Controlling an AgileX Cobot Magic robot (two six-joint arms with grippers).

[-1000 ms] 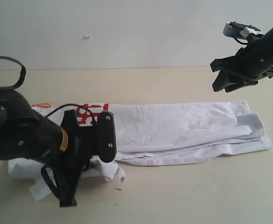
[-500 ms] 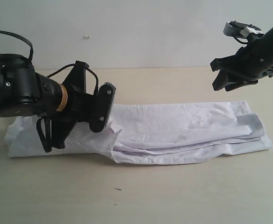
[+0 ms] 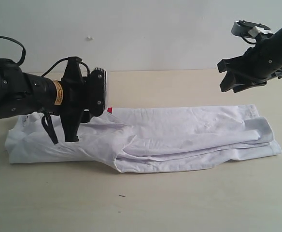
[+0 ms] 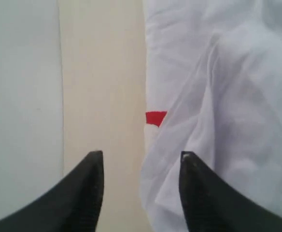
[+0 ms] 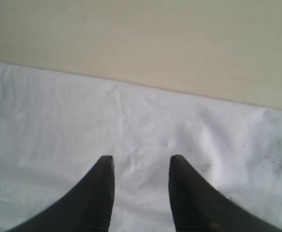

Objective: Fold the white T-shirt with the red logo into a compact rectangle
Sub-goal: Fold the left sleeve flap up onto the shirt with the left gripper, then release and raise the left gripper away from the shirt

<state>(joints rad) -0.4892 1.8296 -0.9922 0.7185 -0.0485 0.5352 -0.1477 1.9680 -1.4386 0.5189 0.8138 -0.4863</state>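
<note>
My left hand [image 4: 141, 162] hangs open and empty over the left end of the T-shirt [image 3: 179, 135], which lies in a long band across the worktop; my right hand [image 5: 141, 162] is open too; that rumpled left flap may slip, baring the logo [image 4: 155, 117].

white T-shirt [image 3: 179, 130] 1 | red logo [image 4: 155, 117] 1 | tools 2: left tool [image 4: 141, 159], right tool [image 5: 141, 159] | table [image 3: 179, 203] 1

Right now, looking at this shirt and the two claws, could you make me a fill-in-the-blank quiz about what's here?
1. The T-shirt lying on the table is ____ in colour.
2. Only a sliver of its logo shows, coloured ____.
3. The left claw is open and holds ____.
4. The right claw hangs above the shirt, and its jaws stand ____.

Missing words: white; red; nothing; open.
</note>
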